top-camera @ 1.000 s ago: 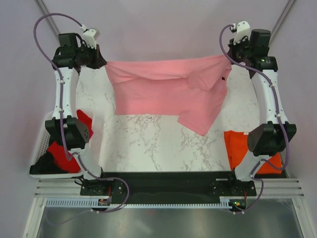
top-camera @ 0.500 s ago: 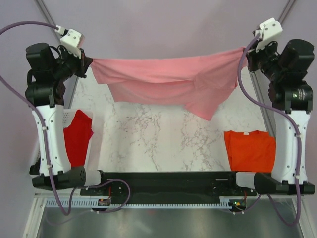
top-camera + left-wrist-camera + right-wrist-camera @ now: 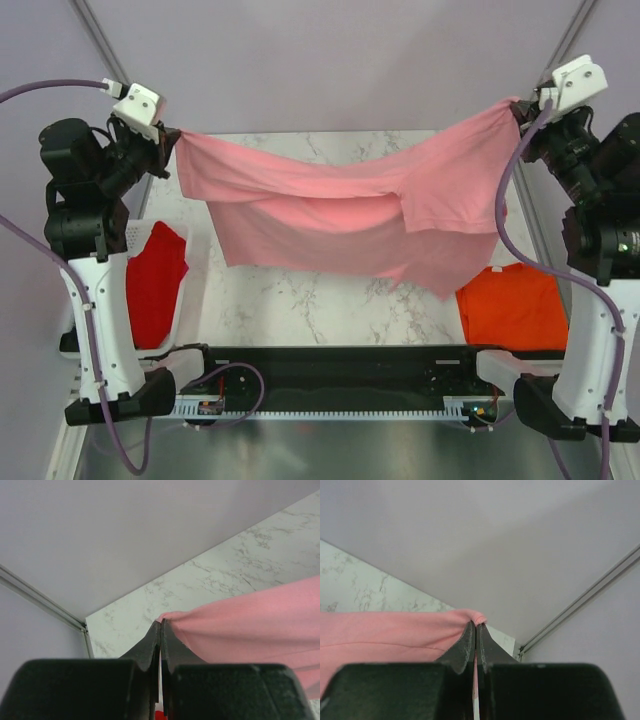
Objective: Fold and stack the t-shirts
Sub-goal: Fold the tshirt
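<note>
The light pink t-shirt hangs stretched between my two grippers, raised above the marble table, sagging in the middle with a sleeve flap drooping at right. My left gripper is shut on its left corner; in the left wrist view the pink t-shirt runs right from my gripper. My right gripper is shut on the right corner; in the right wrist view the pink t-shirt bunches at my gripper. The orange t-shirt lies folded at the right front. The red t-shirt lies in the basket at left.
The white lattice basket stands at the table's left edge under my left arm. The marble table shows below the hanging shirt. Grey walls and metal frame rails close in the back and sides.
Both arms have risen and pulled outward and toward the front, lifting the pink t-shirt off the table. It now hangs spread and lower in the view, covering more of the table.
</note>
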### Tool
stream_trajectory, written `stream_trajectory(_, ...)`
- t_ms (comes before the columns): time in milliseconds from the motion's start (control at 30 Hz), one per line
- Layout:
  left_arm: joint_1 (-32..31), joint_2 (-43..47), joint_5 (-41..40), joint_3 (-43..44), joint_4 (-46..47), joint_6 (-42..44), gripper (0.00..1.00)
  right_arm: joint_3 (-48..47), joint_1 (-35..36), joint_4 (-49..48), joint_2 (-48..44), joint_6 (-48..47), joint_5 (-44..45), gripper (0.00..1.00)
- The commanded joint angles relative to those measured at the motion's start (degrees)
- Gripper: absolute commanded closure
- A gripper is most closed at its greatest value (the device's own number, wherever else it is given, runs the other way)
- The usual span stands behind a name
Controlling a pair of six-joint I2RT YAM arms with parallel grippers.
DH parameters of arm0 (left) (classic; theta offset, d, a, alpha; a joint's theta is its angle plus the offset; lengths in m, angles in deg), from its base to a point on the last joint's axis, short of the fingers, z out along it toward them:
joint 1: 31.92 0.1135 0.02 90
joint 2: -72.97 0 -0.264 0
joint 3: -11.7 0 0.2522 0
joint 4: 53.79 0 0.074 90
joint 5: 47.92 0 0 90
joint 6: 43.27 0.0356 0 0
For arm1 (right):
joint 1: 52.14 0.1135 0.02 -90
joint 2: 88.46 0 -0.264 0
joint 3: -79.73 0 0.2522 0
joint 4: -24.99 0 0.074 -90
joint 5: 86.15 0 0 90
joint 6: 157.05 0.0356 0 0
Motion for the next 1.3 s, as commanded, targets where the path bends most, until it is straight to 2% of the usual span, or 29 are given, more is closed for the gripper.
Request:
stream_trajectory(0,0.3,-4.1,-1.4,-3.7,1.8,2.5,0.98,3.9,-0.4,-0.1,5.0,-1.4,-1.5,1.00)
stream_trajectory(200,-0.1,-13.0,2.1,-9.4,2.4,3.1,0.98,17.1,-0.4,-7.7,11.5,-1.8,-5.7,1.00)
stream_trajectory(300,-1.2,-17.9,2.6,-11.4,2.8,4.2,0.98,20.8,-0.3,-10.0,17.4,-1.5,-7.5,1.00)
stream_trajectory(467,-4.8,-31.7,1.0,-10.4,3.6,4.5,0.98,21.4,0.1,-14.8,31.7,-1.5,-7.1,1.00)
stream_trajectory(567,-5.9,-39.6,-1.6,-6.8,5.1,2.4,0.98,17.0,0.1,-16.4,41.5,-1.2,-4.9,1.00)
stream_trajectory(767,-5.9,-54.6,-7.6,5.1,6.3,0.2,0.98,1.7,0.1,-16.4,59.6,-0.3,-2.8,1.00)
stream_trajectory(833,-6.0,-57.2,-8.8,7.7,6.9,0.0,0.98,-3.8,0.1,-16.3,64.8,0.9,-2.7,1.00)
stream_trajectory(1067,-6.6,-65.1,-13.9,13.9,10.4,0.1,0.98,-16.3,0.3,-16.4,75.5,0.7,0.0,1.00)
stream_trajectory(1267,-7.3,-67.6,-19.1,14.3,12.3,0.5,0.98,-20.6,0.2,-17.6,80.3,1.3,2.9,1.00)
